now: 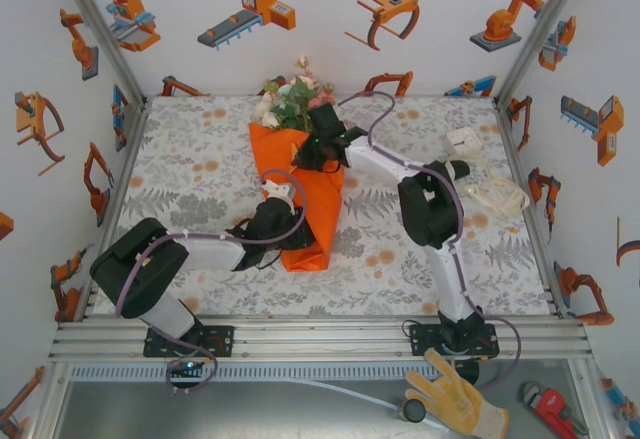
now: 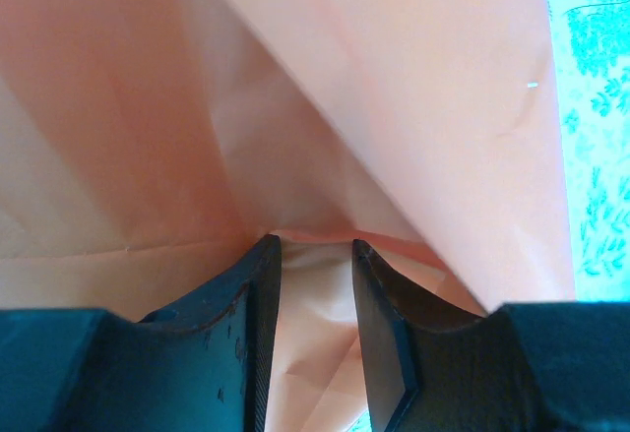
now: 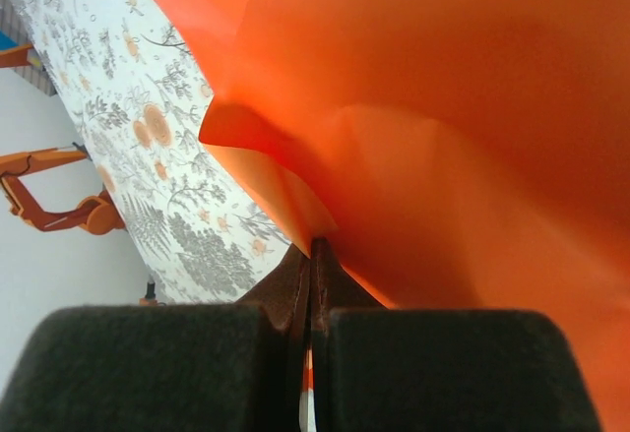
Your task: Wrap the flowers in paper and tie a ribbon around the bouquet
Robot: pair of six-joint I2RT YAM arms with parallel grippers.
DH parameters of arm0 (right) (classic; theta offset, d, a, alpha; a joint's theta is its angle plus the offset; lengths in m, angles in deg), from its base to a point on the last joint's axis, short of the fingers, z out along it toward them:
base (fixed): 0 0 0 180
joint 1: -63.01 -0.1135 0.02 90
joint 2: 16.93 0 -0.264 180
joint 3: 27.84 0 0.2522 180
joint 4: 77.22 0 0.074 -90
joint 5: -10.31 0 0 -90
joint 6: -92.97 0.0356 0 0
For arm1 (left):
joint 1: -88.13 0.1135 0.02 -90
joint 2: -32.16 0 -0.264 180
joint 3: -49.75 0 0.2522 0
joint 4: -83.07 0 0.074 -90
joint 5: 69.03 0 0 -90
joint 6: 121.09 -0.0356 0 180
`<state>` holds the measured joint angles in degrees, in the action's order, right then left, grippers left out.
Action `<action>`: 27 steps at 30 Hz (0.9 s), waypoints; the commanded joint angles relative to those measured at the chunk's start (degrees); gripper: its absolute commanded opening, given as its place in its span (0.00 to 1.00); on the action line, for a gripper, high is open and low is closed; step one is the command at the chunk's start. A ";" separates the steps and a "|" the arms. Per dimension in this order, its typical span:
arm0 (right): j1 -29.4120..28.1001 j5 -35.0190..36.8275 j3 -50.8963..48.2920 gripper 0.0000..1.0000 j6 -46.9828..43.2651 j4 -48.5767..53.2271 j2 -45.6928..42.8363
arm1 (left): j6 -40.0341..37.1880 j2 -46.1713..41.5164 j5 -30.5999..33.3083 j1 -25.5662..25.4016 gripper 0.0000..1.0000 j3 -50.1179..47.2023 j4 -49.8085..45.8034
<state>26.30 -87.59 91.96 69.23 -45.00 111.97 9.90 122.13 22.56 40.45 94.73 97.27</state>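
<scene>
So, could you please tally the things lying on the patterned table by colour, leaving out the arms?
Orange: 1, the paper wrapped around the flowers
Mixed pink, white and green: 1, the flowers
White or cream: 2, a small white box and the loose ribbon
Black and white: 1, a small item by the white box
Total: 5

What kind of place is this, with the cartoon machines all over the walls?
Probably a robot test booth, not a flower shop: two arms bolted to a metal rail, a flowered tabletop walled by panels printed with robot pictures, and an orange paper bouquet being wrapped.
</scene>
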 commanded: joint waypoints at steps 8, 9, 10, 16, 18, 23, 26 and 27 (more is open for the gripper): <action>-2.13 0.26 7.41 0.00 3.66 -8.58 7.94 | -3.20 -6.04 3.56 -2.16 0.40 -5.47 -4.64; -2.21 0.25 7.25 0.00 3.05 -8.46 8.42 | -3.07 -7.65 4.37 -2.26 0.40 -6.07 -5.26; -2.22 0.34 6.70 0.00 2.60 -8.13 8.79 | -3.03 -9.84 5.45 -2.31 0.41 -6.67 -6.57; -2.14 -0.35 4.66 0.00 -0.58 -7.78 9.09 | -3.72 -29.10 14.45 -2.95 0.47 -7.15 -25.05; -2.14 -0.53 5.05 0.00 -0.82 -7.74 9.31 | -4.70 -34.80 15.24 -2.86 0.48 -6.23 -30.42; -2.09 -0.37 7.85 0.00 -0.04 -7.91 10.36 | -9.05 -37.33 2.93 -1.54 0.52 -1.52 -32.38; -1.85 0.90 10.32 0.00 1.51 -7.91 10.92 | -6.91 -29.83 -1.43 -0.34 0.54 3.37 -33.77; -1.79 1.11 11.18 0.00 2.08 -7.96 11.10 | -5.91 -27.92 -0.69 0.23 0.56 4.03 -33.94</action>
<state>24.25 -88.14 99.59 70.12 -51.31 122.07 4.08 90.33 26.27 39.49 96.50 67.33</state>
